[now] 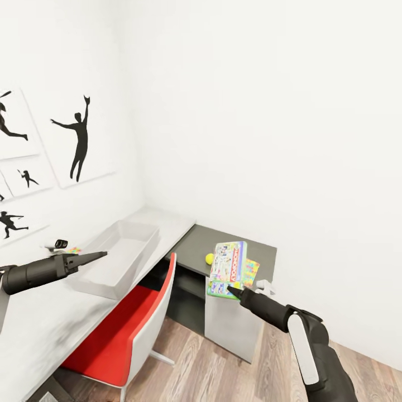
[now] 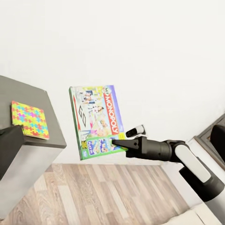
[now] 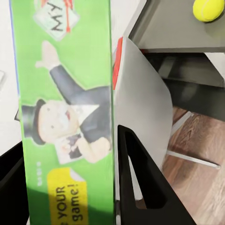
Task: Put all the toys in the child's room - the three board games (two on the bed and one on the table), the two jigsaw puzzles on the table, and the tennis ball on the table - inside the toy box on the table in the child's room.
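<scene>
While right gripper (image 1: pixel 234 290) clamps green-edged Monopoly box (image 1: pixel 228 269) by bottom edge, I see it aloft over dark desk (image 1: pixel 192 250), ball (image 1: pixel 209 258) at nine o'clock. Left gripper (image 1: pixel 101 255) looks open, empty.

One board game (image 1: pixel 229 267), two jigsaw puzzles (image 2: pixel 30 119), one tennis ball (image 1: pixel 209 258), one toy box (image 1: pixel 120 255).

Table (image 1: pixel 33 329) bears toy box (image 1: pixel 120 259), tennis ball (image 1: pixel 209 258).

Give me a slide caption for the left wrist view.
Right gripper holds a Monopoly board game in mid-air beside the dark desk section.
</scene>
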You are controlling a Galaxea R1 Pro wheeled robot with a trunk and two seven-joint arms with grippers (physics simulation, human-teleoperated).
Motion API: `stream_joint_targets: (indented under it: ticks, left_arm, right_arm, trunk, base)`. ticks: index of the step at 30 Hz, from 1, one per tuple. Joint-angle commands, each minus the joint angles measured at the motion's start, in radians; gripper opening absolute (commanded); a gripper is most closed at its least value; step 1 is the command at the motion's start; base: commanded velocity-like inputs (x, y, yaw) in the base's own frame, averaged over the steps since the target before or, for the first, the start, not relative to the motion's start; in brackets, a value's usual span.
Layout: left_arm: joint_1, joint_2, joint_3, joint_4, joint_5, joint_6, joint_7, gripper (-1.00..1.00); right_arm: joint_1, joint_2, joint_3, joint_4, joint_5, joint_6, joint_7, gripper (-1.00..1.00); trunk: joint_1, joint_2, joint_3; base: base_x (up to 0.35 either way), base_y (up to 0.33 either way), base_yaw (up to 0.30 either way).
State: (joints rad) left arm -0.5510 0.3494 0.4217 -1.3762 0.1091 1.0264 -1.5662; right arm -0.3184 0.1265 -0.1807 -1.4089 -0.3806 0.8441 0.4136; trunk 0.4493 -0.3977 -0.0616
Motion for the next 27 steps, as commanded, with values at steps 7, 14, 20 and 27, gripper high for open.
stream_joint_targets:
  ticks: [7,14,20,27]
  left_arm:
    - [-0.001,0.000,0.000,0.000,-0.001,0.011,-0.005,1.00]
    - [-0.001,0.000,0.000,0.000,0.000,0.011,-0.005,1.00]
    - [-0.001,0.000,0.000,0.000,0.000,0.011,-0.005,1.00]
    - [-0.001,0.000,0.000,0.000,0.000,0.011,-0.005,1.00]
  right_arm:
    - [-0.001,0.002,-0.002,0.002,0.002,0.005,0.005,-1.00]
    - [-0.001,0.002,0.000,0.004,0.002,0.004,0.005,-1.00]
    - [-0.001,0.002,0.001,0.004,0.003,0.003,0.001,-1.00]
    - [-0.001,0.002,0.002,0.005,0.003,0.003,-0.001,-1.00]
  trunk:
    - [0.001,-0.002,-0.002]
    - [0.001,-0.002,-0.003]
    - [0.001,-0.002,-0.007]
    - [0.001,-0.002,-0.012]
  base:
    - [0.000,0.000,0.277]
    - [0.000,0.000,0.289]
    - [0.000,0.000,0.272]
    - [0.027,-0.027,0.257]
